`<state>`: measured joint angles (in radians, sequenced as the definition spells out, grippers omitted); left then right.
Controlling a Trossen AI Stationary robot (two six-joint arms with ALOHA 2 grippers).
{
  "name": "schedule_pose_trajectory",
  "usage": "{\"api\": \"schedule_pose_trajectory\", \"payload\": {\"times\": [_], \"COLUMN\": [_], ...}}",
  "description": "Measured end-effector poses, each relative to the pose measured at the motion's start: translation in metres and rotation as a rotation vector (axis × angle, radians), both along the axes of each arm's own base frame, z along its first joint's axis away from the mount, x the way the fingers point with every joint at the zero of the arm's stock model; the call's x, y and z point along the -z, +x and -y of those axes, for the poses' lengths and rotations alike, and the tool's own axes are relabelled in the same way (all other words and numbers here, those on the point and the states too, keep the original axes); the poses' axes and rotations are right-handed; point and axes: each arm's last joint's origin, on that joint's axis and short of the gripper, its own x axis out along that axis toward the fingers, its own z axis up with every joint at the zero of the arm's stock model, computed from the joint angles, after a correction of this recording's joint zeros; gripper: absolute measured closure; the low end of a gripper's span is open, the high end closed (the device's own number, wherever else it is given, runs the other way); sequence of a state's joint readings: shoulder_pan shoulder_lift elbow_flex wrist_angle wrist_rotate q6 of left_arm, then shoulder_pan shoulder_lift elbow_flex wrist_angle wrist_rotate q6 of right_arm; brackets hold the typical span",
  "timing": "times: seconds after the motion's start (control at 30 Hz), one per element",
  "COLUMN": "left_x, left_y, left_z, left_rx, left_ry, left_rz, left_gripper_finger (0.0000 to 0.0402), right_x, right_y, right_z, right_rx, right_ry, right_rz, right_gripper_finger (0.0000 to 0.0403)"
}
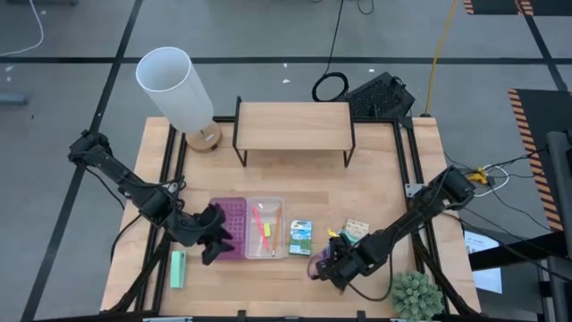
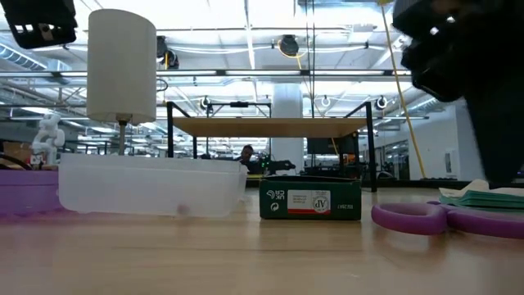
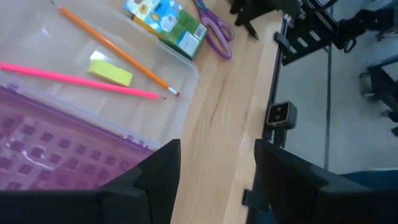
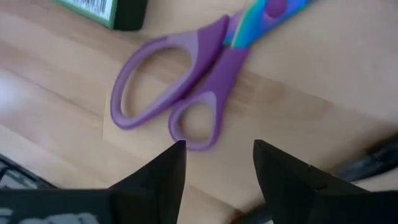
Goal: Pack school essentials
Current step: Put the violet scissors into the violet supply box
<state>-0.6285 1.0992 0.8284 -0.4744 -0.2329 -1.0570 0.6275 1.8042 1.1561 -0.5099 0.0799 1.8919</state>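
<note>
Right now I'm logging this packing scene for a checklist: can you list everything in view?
Case: one, purple with clear half, table centre.
Pencils: two, orange and pink, in clear half.
Yellow piece: one, in clear half.
Packet: one, green-blue, right of case.
Scissors: one, purple, beneath right gripper.
Pad: one, teal-beige, right of packet.
Block: one, mint-green, front left.
Lamp: one, white, back left.
Shelf: one, wooden, back.
Plant: one, green, front right.
Left gripper: jaws open, by case.
Right gripper: jaws open.

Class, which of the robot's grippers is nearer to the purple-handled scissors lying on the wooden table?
The right gripper: it hovers open just over the purple-handled scissors. The left gripper sits open across the table at the purple studded case.
</note>
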Motion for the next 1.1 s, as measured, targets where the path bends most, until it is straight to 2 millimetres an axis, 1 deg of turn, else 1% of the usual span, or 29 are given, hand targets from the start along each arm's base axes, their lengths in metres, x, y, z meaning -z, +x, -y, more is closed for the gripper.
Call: {"api": "schedule_pose_trajectory", "payload": {"times": [0.1, 0.17, 0.23, 0.33, 0.47, 0.7, 0.87, 0.97, 1.1], "left_x": [0.000, 0.000, 0.000, 0.000, 0.000, 0.000, 0.000, 0.000, 0.000], "left_y": [0.000, 0.000, 0.000, 0.000, 0.000, 0.000, 0.000, 0.000, 0.000], "left_z": [0.000, 0.000, 0.000, 0.000, 0.000, -0.001, -0.001, -0.001, -0.001], "left_rx": [0.018, 0.035, 0.047, 0.057, 0.083, 0.073, 0.072, 0.078, 0.083], "left_ry": [0.025, 0.043, 0.056, 0.070, 0.097, 0.090, 0.095, 0.102, 0.101], "left_rz": [0.014, 0.020, 0.024, 0.022, 0.031, 0.031, 0.031, 0.033, 0.032], "left_gripper_finger": [0.0195, 0.0195, 0.0195, 0.0195, 0.0195, 0.0195, 0.0195, 0.0195, 0.0195], "right_x": [0.003, 0.004, 0.004, 0.004, -0.003, -0.008, -0.011, -0.007, 0.001], "right_y": [0.004, 0.006, 0.005, 0.004, 0.003, 0.015, 0.020, 0.018, 0.009], "right_z": [0.005, 0.007, 0.008, 0.007, 0.014, 0.013, 0.013, 0.015, 0.010], "right_rx": [0.016, -0.008, -0.033, -0.001, 0.026, 0.073, 0.140, 0.224, 0.176], "right_ry": [-0.003, 0.019, 0.047, 0.044, 0.023, 0.094, 0.039, 0.061, 0.171], "right_rz": [-0.007, -0.026, -0.061, -0.070, -0.056, 0.043, 0.149, 0.124, 0.005], "right_gripper_finger": [0.0225, 0.0225, 0.0225, 0.0225, 0.0225, 0.0225, 0.0223, 0.0216, 0.0204]}}
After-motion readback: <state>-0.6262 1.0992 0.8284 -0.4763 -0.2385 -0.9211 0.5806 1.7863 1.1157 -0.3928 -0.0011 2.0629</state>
